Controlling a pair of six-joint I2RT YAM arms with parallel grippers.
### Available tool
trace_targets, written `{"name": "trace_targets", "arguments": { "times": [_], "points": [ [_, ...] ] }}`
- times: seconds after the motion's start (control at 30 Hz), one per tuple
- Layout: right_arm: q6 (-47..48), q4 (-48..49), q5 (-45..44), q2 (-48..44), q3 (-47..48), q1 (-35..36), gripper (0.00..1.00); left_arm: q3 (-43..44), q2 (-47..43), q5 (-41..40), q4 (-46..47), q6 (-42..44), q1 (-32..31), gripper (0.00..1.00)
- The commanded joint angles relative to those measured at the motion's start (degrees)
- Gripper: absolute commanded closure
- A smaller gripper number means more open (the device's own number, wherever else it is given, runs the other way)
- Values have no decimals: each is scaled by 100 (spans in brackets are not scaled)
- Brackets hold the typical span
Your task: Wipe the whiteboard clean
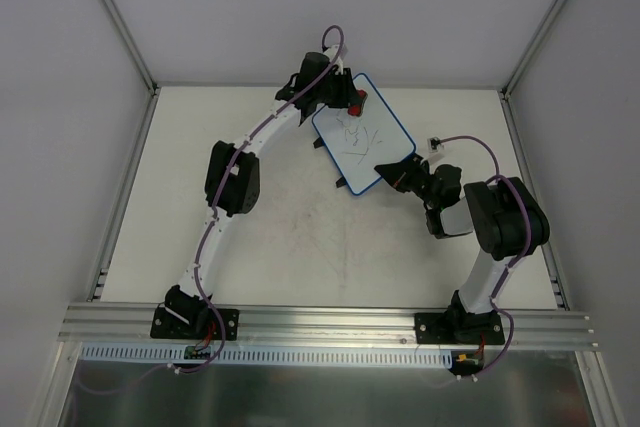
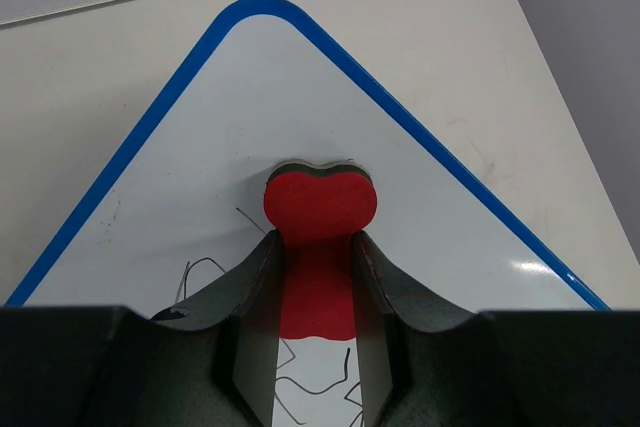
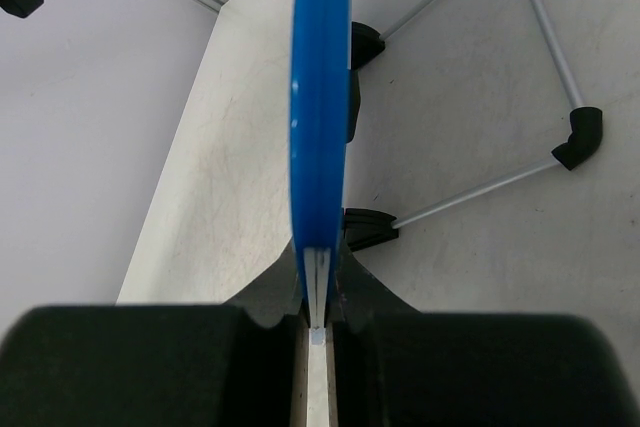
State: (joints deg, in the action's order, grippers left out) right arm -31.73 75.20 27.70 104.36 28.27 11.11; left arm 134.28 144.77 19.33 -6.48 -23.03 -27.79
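Observation:
The whiteboard (image 1: 364, 135), white with a blue rim and dark scribbles, stands tilted at the back middle of the table. My right gripper (image 1: 398, 171) is shut on its lower right edge; the right wrist view shows the blue rim (image 3: 320, 97) edge-on between the fingers. My left gripper (image 1: 352, 103) is shut on the red bow-shaped eraser (image 2: 318, 237) and presses it against the board's upper corner (image 2: 260, 87). Scribbles (image 2: 320, 387) show below the eraser.
The board's black feet (image 3: 368, 227) and thin metal stand legs (image 3: 480, 187) rest on the table behind it. My right wrist camera with its cable (image 1: 436, 143) is right of the board. Grey enclosure walls and an aluminium rail (image 1: 330, 322) bound the table.

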Motion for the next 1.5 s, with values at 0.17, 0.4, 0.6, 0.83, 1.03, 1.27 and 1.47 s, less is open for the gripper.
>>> {"name": "trace_targets", "arguments": {
  "times": [0.17, 0.4, 0.6, 0.83, 1.03, 1.27, 1.47],
  "points": [
    [351, 1252, 130, 6, 29, 75, 100, -655, -238, -826, 156, -631, 212, 100],
    [334, 1252, 130, -3, 38, 84, 100, -1202, -370, -580, 138, -1398, 801, 100],
    [342, 1252, 139, -3, 47, 84, 100, -1018, -301, -212, 138, -1064, 688, 100],
    [342, 1252, 148, -3, 47, 101, 100, -1000, -555, -219, 121, 94, 108, 100],
    [342, 1252, 156, -29, 38, 101, 100, -1009, -722, -62, 121, 921, -358, 100],
    [342, 1252, 165, -38, 56, 101, 100, -1167, -863, 422, 103, 1572, -692, 100],
    [342, 1252, 165, -38, 56, 93, 100, -1098, -836, -104, 24, 1609, -746, 100]
  ]
}}
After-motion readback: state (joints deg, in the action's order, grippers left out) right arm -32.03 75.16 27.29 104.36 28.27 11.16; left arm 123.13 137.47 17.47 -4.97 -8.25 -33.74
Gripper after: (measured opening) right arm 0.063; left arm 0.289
